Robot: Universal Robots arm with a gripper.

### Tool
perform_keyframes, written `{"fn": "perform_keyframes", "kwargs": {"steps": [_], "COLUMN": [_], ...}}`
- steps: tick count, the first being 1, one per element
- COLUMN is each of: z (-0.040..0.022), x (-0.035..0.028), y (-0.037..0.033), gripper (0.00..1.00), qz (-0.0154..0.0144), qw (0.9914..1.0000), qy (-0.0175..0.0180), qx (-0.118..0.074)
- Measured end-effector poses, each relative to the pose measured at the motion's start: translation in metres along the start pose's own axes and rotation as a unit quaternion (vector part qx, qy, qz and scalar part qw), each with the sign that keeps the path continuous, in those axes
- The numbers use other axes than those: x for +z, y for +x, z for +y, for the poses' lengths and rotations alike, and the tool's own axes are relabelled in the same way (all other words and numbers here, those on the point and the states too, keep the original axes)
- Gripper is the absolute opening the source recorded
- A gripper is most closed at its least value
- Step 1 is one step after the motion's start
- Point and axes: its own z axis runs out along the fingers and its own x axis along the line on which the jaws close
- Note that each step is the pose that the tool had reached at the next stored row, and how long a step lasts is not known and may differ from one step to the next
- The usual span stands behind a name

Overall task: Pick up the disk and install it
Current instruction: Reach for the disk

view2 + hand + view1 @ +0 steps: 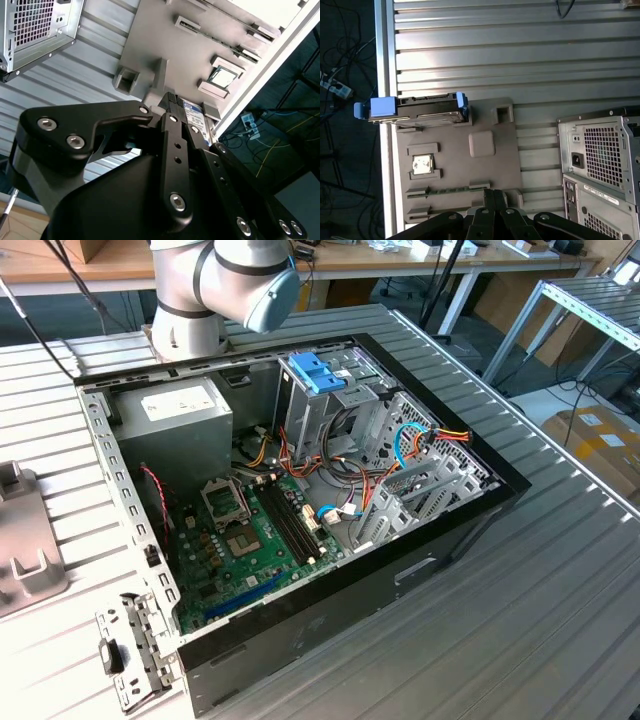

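The disk (pixel 415 111) stands on edge in its light-blue frame at one end of a grey fixture plate (pixel 505 150), close to the table's rim. In the second wrist view a bit of the disk's white label (pixel 194 114) peeks out behind the black fingers. My gripper (pixel 494 194) hangs above the plate, well apart from the disk, with its fingers pressed together and nothing between them; the gripper (pixel 172 98) looks the same in the second wrist view. In the exterior view the arm (pixel 225 280) reaches off past the top.
The open computer case (pixel 300 490) lies on the slatted metal table (pixel 560 620), with a drive cage with blue tabs (pixel 315 372), a grey power supply box (pixel 185 412) and a green motherboard (pixel 240 540). A processor chip (pixel 422 163) rests in a plate slot. The case's rear panel (pixel 600 165) stands beside the plate.
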Motion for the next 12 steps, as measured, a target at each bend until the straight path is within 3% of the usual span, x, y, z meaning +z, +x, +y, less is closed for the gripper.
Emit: {"fn": "perform_keyframes", "kwargs": {"steps": [12], "z": [0.0007], "x": [0.0006], "y": [0.0042], "gripper": [0.11], "qz": [0.0], "qw": [1.0], "qy": [0.0001], "qx": [0.0]}}
